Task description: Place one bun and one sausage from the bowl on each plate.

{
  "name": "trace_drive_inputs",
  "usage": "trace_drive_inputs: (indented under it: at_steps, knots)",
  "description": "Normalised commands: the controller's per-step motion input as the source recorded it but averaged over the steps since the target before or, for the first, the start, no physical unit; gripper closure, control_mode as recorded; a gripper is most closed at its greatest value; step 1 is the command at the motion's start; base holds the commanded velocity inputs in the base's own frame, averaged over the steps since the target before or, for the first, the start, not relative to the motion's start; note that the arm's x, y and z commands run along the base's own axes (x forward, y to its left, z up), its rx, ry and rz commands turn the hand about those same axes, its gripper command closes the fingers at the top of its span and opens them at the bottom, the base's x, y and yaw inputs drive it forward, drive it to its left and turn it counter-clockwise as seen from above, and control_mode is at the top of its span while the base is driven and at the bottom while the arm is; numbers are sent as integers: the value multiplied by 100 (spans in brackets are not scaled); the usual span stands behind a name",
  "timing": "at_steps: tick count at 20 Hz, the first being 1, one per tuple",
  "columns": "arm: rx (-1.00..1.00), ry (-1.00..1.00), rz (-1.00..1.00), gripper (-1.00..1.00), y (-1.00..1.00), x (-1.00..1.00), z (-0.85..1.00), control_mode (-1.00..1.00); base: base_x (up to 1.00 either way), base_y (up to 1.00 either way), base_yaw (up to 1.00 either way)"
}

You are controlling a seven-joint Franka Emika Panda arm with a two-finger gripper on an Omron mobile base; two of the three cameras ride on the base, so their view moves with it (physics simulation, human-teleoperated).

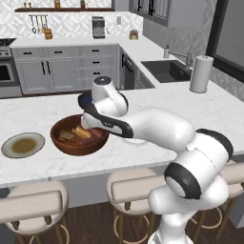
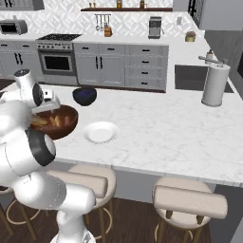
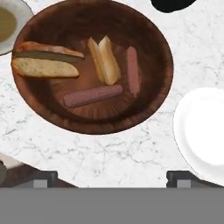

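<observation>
- Gripper [image 3: 112, 178] is seen at the bottom of the hand view, held above the marble counter [image 3: 109, 153]; its two fingertips [image 3: 43, 178] are spread wide apart with nothing between them.
- Bowl [image 3: 94, 65], wide and reddish-brown, is shown ahead of the open jaws, apart from both tips.
- Contents are shown as two split buns, one long [image 3: 46, 60] and one shorter [image 3: 104, 59], and two sausages [image 3: 92, 96], [image 3: 133, 70], all lying loose inside.
- White plate [image 3: 201, 131] is placed just beside the bowl, near one fingertip; it is bare.
- Grey-rimmed plate [image 1: 23, 144] with an olive-brown centre is set on the bowl's opposite side.
- Dark blue bowl [image 2: 84, 96] stands behind the wooden bowl; a paper-towel roll [image 2: 214, 84] stands well apart near the sink [image 2: 194, 78].
</observation>
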Motion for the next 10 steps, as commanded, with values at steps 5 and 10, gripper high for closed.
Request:
trace_drive_inputs:
  at_steps: [5,10]
  knots:
    - [-9,10,19,-100,52,73,-45,-100,0,0,0]
    - [-14,20,12,-100,52,88,-32,-100,0,0,0]
